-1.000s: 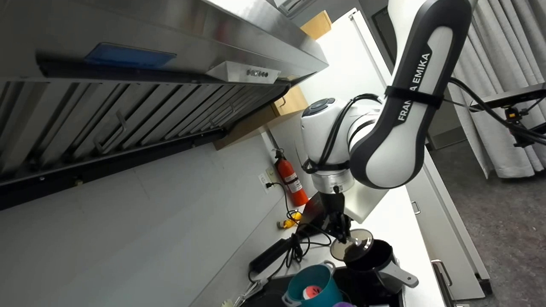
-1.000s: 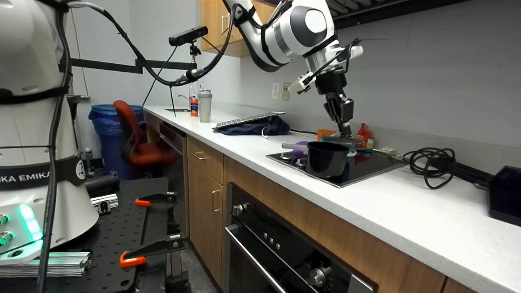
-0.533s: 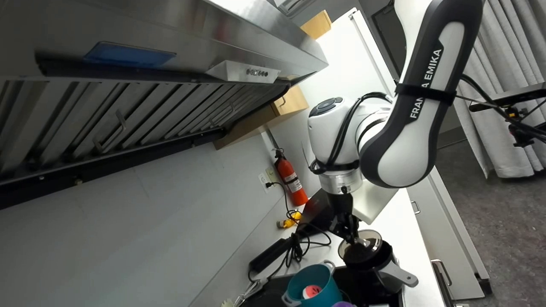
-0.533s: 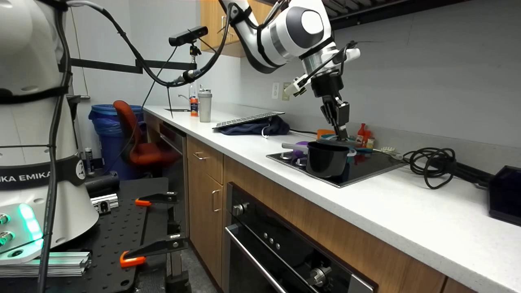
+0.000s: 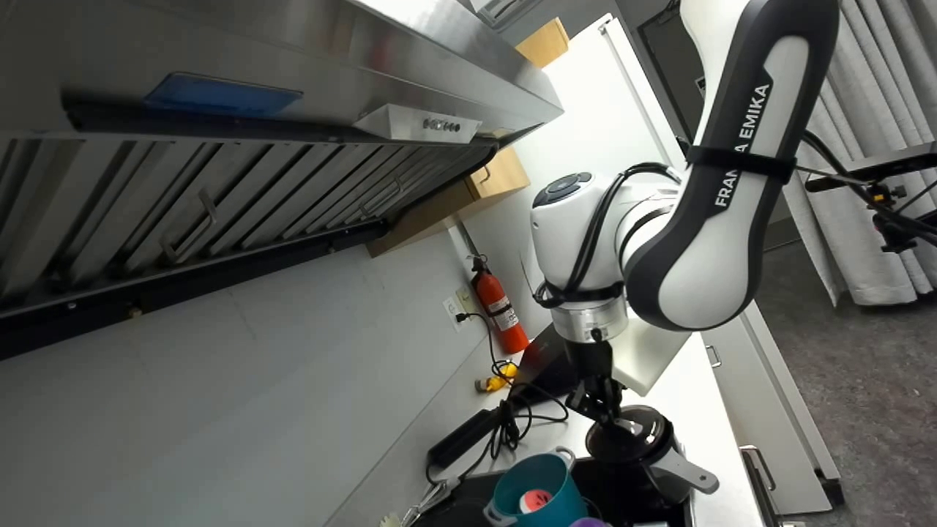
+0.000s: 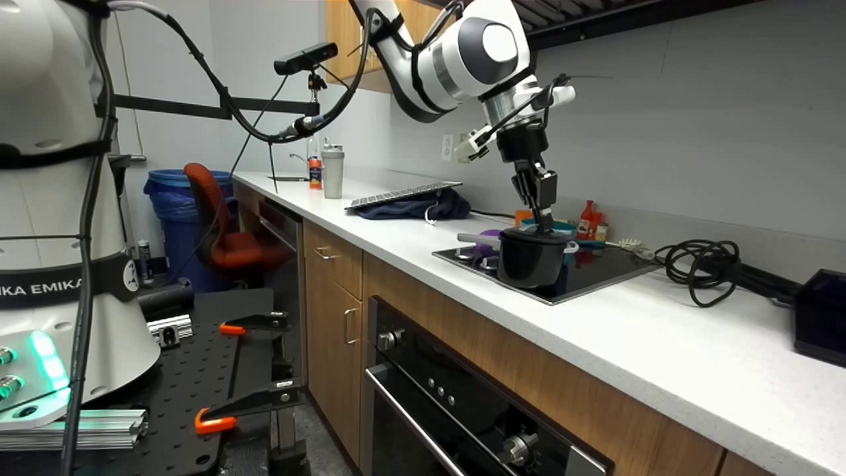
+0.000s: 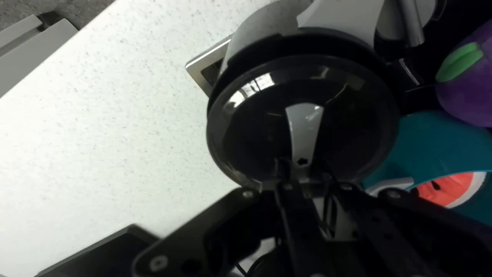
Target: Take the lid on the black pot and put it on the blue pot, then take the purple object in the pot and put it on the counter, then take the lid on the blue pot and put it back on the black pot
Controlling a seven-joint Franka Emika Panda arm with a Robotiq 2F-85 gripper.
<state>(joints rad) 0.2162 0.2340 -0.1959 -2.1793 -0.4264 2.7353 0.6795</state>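
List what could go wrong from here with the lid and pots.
The lid may slip if released: in the wrist view, the rim of the black pot shows past one side. The fingers hold the lid's handle; backing off before opening could lift it. The blue pot stands close by, so a sideways move might bump it.

Stainless-steel range hood [image 5: 329, 80] along plain grey wall [image 5: 307, 366]; bright glare on hood's upper edge. White wall outlet [image 6: 447, 147]. Pleated grey curtain [image 5: 871, 282] hanging over dark mottled floor [image 5: 827, 329]. Wooden wall cabinet [image 6: 340, 30] mounted high; wood-fronted base cabinets [image 6: 325, 284], built-in black oven [image 6: 462, 411] alongside. Red-orange chair [image 6: 248, 250] near blue-lined trash bin [image 6: 166, 211].
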